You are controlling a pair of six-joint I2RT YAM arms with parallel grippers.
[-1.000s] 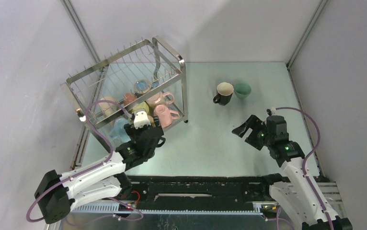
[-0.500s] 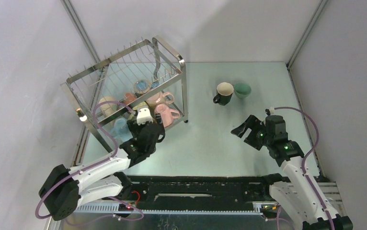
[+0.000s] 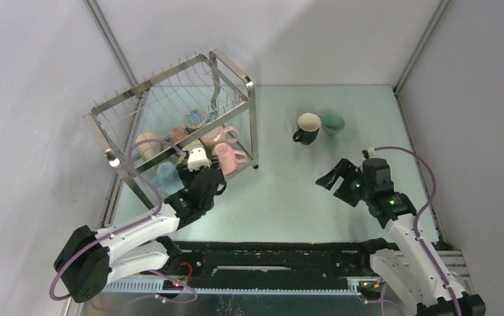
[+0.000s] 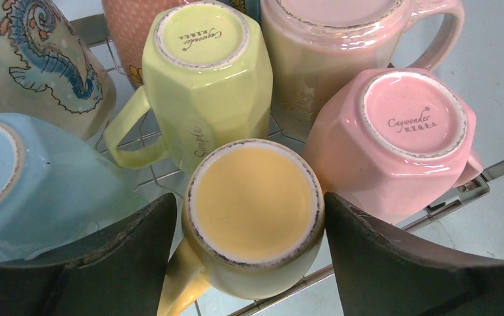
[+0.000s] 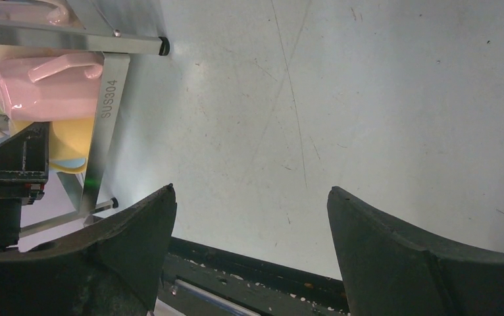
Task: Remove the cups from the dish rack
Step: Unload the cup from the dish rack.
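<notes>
The dish rack (image 3: 235, 71) stands at the table's back left with several cups upside down on its lower tier. In the left wrist view a yellow cup (image 4: 252, 224) sits bottom-up at the rack's front rail, handle toward the lower left. My left gripper (image 4: 251, 196) has one dark finger against each side of it. Around it are a lime cup (image 4: 203, 72), a pink cup (image 4: 401, 131) and a light blue cup (image 4: 19, 178). My right gripper (image 3: 328, 178) hangs open over bare table with nothing between its fingers.
A black cup (image 3: 308, 128) and a green cup (image 3: 333, 123) stand upright on the table at the back right. A beige seahorse-patterned cup (image 4: 32, 59) is in the rack's left part. The rack's steel leg (image 5: 108, 99) shows left of the right gripper.
My left gripper has pushed forward into the rack's front and its jaws have narrowed onto the yellow cup. The right arm has barely shifted.
</notes>
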